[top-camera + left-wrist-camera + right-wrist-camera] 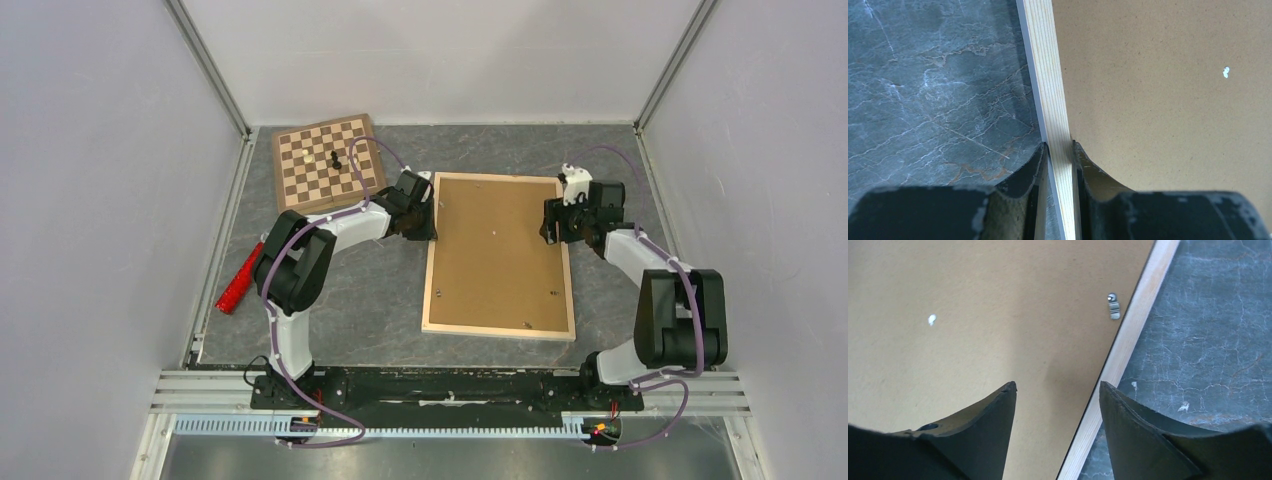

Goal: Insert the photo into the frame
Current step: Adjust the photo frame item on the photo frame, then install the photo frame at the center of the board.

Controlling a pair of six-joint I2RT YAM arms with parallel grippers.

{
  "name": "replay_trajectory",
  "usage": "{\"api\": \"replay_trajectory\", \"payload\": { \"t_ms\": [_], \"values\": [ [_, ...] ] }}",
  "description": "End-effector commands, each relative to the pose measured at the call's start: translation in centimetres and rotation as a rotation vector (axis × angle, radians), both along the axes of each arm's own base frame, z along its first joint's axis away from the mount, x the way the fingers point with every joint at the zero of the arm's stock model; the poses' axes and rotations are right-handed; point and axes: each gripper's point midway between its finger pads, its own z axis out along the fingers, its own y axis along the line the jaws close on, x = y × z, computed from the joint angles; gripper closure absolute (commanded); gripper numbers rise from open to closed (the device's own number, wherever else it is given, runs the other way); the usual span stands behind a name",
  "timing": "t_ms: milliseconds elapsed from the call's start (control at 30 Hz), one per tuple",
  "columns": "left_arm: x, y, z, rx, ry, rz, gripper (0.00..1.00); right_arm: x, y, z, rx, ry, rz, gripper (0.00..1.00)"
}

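Grey worktop (370,300) holds the frame (498,330) back-up at centre, long axis near edge to far edge; left gripper (1059,145) clenches its left bar, right gripper (1058,385) spread astride its right bar.

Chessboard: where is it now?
The chessboard sits at the far-left corner of the table in the top view, behind the left gripper, left of the frame.

Frame (498,331) front hidden, chess pieces (333,158) too small
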Motion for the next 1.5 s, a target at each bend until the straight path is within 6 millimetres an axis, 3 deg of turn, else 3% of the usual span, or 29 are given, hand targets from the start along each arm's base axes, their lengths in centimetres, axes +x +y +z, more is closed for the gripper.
{"api": "replay_trajectory", "payload": {
  "t_ms": [0,233,433,800,1033,1467],
  "values": [
    [-1.0,-1.0,-1.1,0.002,0.036,-0.067,0.86,-0.8,1.2,3.3,-0.058,-0.072,0.159,0.34],
    [-0.9,-1.0,-1.0,0.002,0.033,-0.066,0.86,-6.1,2.5,2.3,-0.204,-0.048,0.459,0.3],
    [-0.7,-0.8,-0.9,0.006,0.029,-0.063,0.86,-10.5,2.0,0.5,-0.306,-0.008,0.658,0.29],
    [-0.7,-0.6,-1.3,0.013,0.037,-0.071,0.86,-16.2,2.8,-1.1,-0.325,-0.001,0.928,0.3],
    [-0.7,-0.6,-1.5,0.013,0.041,-0.074,0.86,-17.4,2.3,-2.9,-0.349,0.028,0.943,0.3],
    [-1.0,-0.5,-2.1,0.024,0.054,-0.088,0.86,-16.3,2.1,-4.2,-0.38,0.012,0.908,0.3]
  ]
}}
